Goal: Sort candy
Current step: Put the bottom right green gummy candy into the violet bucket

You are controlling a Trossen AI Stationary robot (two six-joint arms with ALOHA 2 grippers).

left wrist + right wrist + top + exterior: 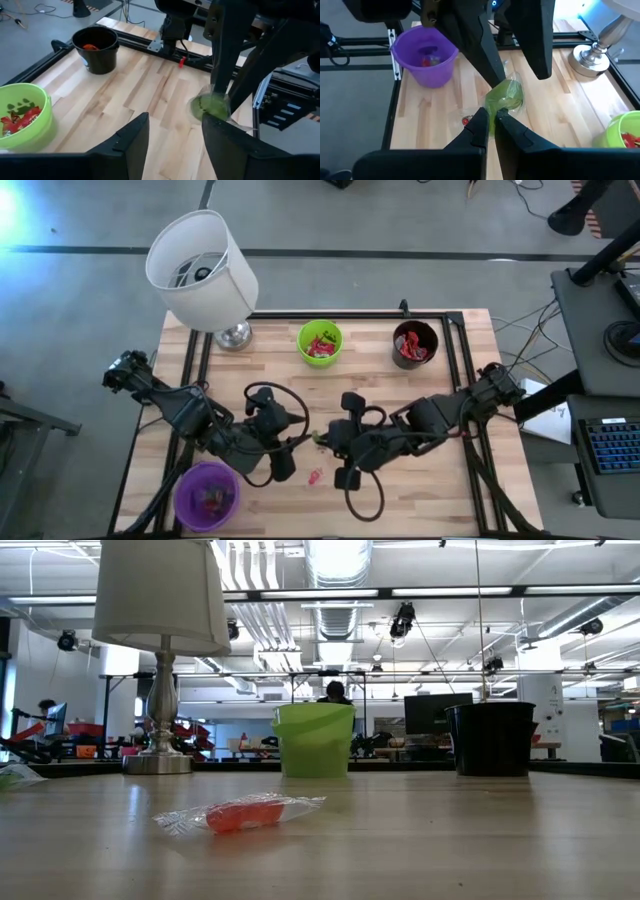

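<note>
- Near the middle of the wooden table [430, 490], the two grippers meet at a green sweet [504, 96] in a crinkled clear wrapper.
- From the right wrist view, the right gripper [490, 119] is clenched on one end of the green sweet, its two fingers pressed together on the wrapper.
- The green sweet's long axis runs away from the right gripper's tips toward the left gripper [175, 132], held well above the table.
- The left gripper's fingers [132, 142] stand apart, with the sweet's far end just beyond the tip of one of them; I cannot tell whether they touch the wrapper.
- From above, the green sweet shows only as a small speck [318, 438] between the two dark arms.
- A second sweet, an orange-red piece [245, 814] in a clear wrapper, lies flat on the table near the front edge, just in front of the grippers.
- In the low view its long axis runs across the picture, with wrapper tails at both ends.
- A purple cup [206, 495] sits at the front left corner with a few sweets inside.
- A green cup [320, 342] with red sweets and a black cup [415, 344] with red packets stand along the back edge.
- A lamp [203, 270] with a white shade stands at the back left.
</note>
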